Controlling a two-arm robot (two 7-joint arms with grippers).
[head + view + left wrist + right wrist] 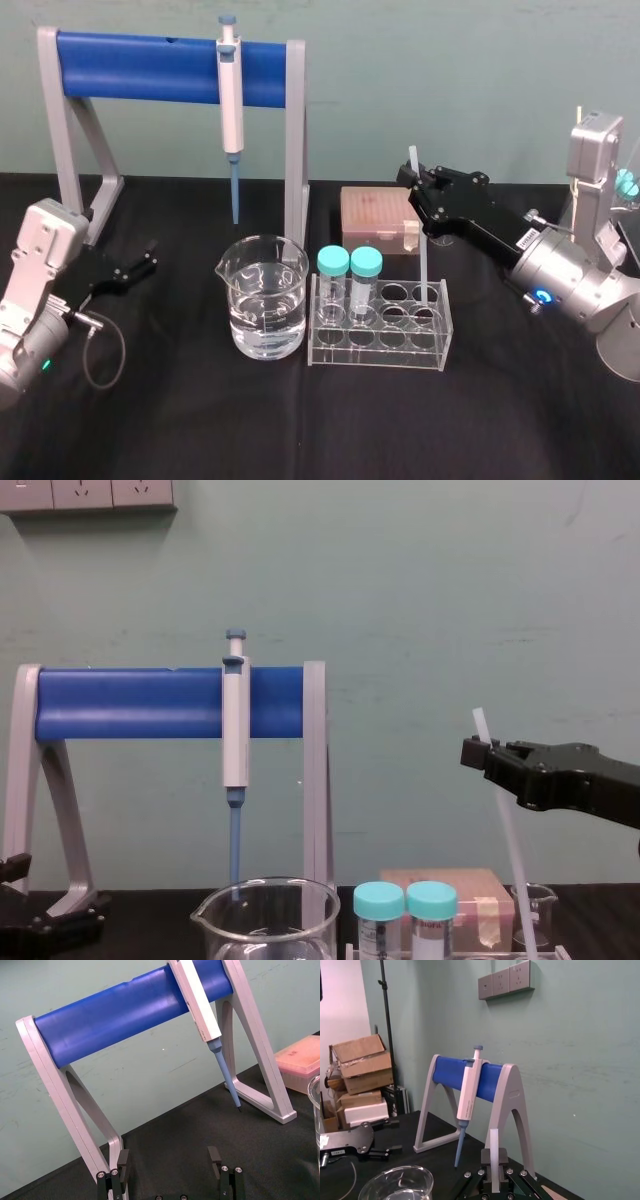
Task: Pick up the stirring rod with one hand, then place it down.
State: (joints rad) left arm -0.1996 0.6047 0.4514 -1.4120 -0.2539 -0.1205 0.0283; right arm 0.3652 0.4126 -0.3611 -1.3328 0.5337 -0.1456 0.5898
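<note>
stirring rod (422, 262) | white, translucent, near-upright | upper end clamped in right gripper (413, 176)

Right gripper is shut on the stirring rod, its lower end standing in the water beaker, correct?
No: the head view shows the right gripper shut on the stirring rod, its lower end in the tube rack, apart from the beaker. Left gripper idles by the stand.

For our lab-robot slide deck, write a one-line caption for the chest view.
Right gripper shut on the tilted stirring rod; left gripper parked low beside the pipette stand.
</note>
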